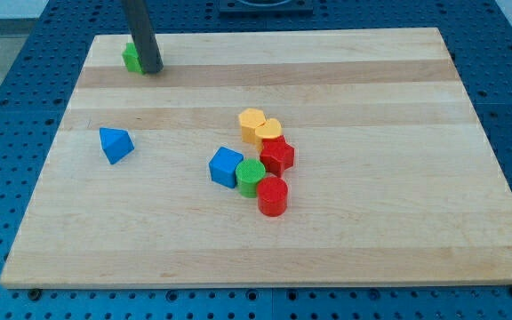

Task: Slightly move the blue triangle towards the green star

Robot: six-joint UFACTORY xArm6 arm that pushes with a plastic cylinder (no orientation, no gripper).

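Note:
The blue triangle [116, 144] lies on the left part of the wooden board [372, 240]. The green star [132, 59] sits at the board's top left corner, partly hidden behind my dark rod. My tip [151, 68] rests on the board touching the green star's right side. The tip is well above the blue triangle in the view, slightly to its right, with bare wood between them.
A cluster sits at the board's centre: a blue cube [226, 166], a green cylinder [251, 177], a red cylinder [272, 196], a red star [277, 155], a yellow hexagon [252, 124] and a yellow heart [268, 130]. Blue perforated table surrounds the board.

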